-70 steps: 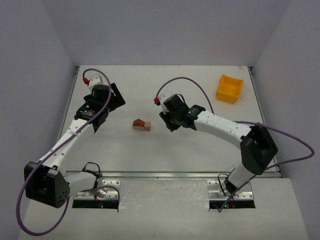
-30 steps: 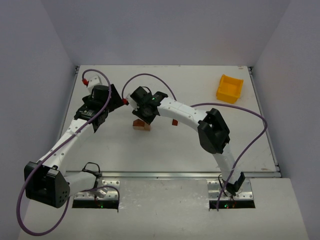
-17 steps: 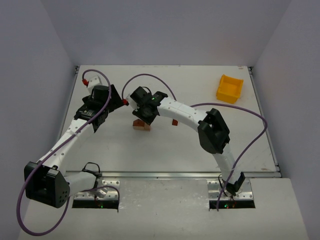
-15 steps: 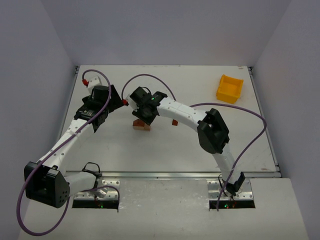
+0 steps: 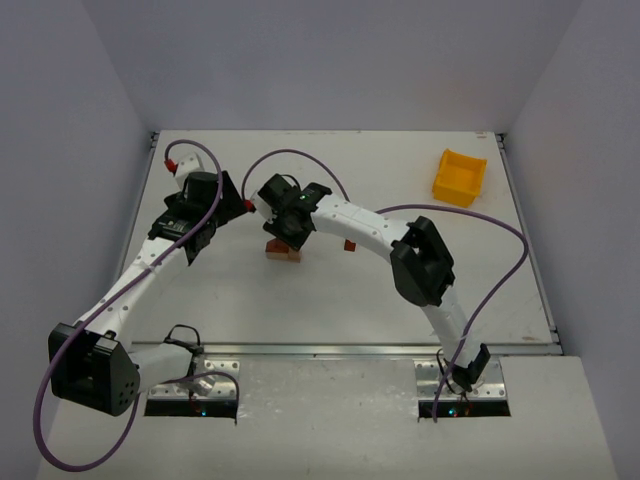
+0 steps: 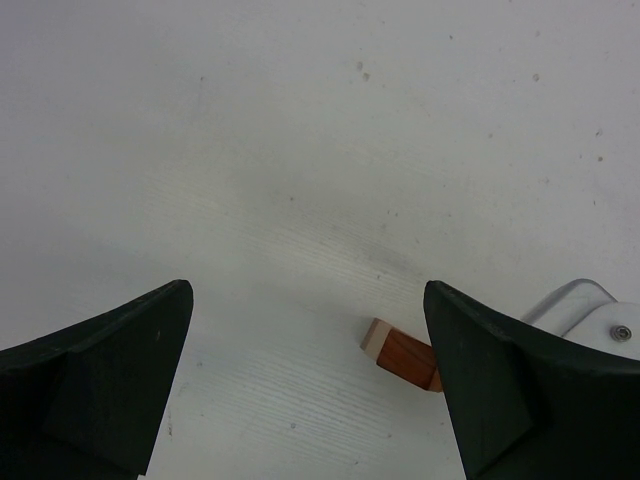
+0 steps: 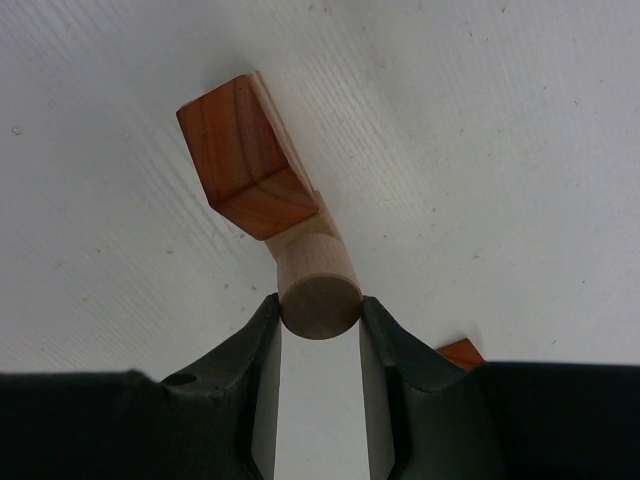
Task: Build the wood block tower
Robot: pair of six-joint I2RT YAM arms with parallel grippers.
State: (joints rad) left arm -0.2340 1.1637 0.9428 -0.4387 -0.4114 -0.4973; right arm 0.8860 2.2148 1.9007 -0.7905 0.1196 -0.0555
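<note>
The wood block tower (image 5: 283,250) is a small cluster at the table's middle left. In the right wrist view it shows a reddish-brown block (image 7: 245,160) on a pale bar. My right gripper (image 7: 320,305) is shut on a pale tan cylinder (image 7: 320,285) that touches the bar beside that block. In the top view the right gripper (image 5: 285,232) hovers right over the cluster. My left gripper (image 5: 228,200) is open and empty just left of it. The left wrist view shows its gripper (image 6: 307,290) wide apart and a reddish block with a pale end (image 6: 400,355).
A loose reddish-brown block (image 5: 350,244) lies right of the cluster under the right arm; its corner shows in the right wrist view (image 7: 462,352). A yellow plastic bin (image 5: 459,177) stands at the back right. Walls close in the table's back and sides.
The right arm swung left from the table's middle to over the cluster, leaving a reddish block behind. In the last second it barely moved. The left arm stayed still.
</note>
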